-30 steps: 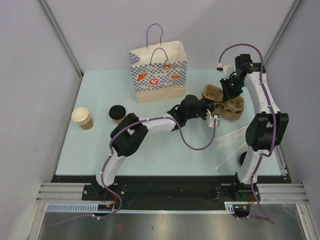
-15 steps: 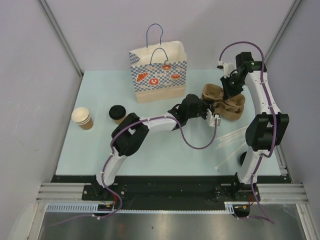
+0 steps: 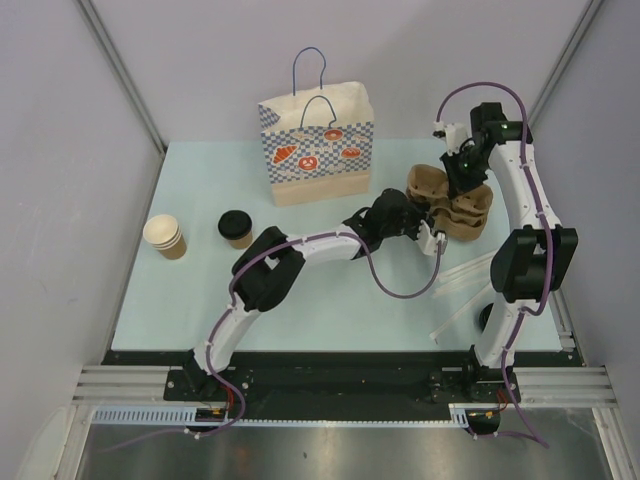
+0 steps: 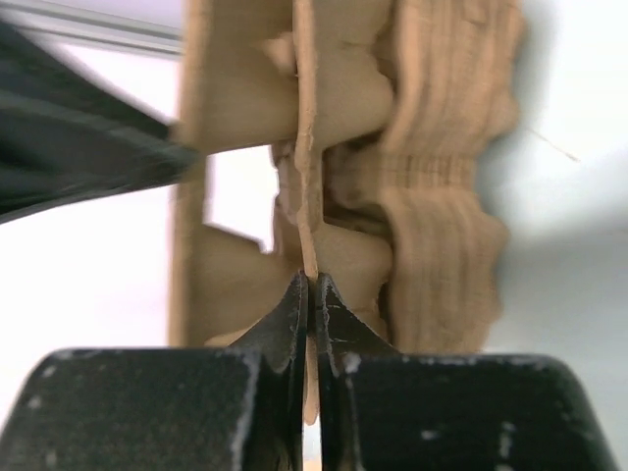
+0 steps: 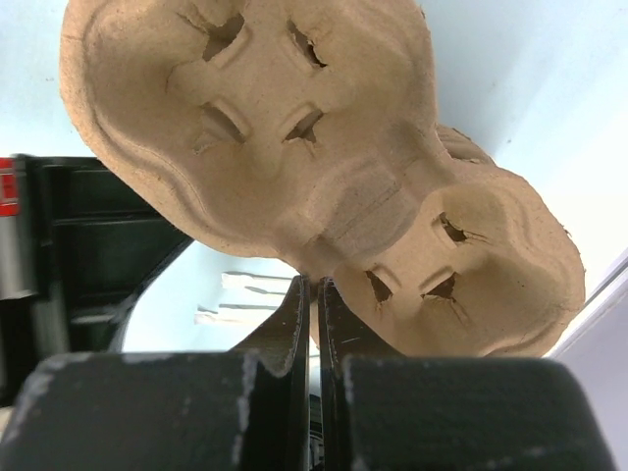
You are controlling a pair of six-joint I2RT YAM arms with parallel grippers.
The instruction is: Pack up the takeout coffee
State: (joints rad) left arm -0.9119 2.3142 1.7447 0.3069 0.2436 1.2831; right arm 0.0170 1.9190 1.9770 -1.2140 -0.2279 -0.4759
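Note:
The takeout coffee point(image 3: 235, 227), a small brown cup with a black lid, stands at the left of the table, right beside the left arm. A stack of brown pulp cup carriers point(image 3: 462, 212) lies at the right. My left gripper point(image 3: 421, 207) is shut on a thin edge of one carrier point(image 4: 432, 196), which sits pinched between its jaws point(image 4: 310, 287). My right gripper point(image 3: 461, 188) comes down from above and is shut on the rim of the top carrier point(image 5: 275, 128), with the rim between its fingertips point(image 5: 314, 287). The patterned paper bag point(image 3: 317, 150) stands upright at the back.
A stack of lidless brown cups point(image 3: 165, 236) stands left of the coffee. Wrapped straws point(image 3: 462, 285) lie scattered at the right front, near the right arm's base. Grey walls close in the table on three sides.
My left gripper has shut on the carrier's edge and the left arm has pushed slightly farther toward the stack. The right gripper has stayed shut on the top carrier.

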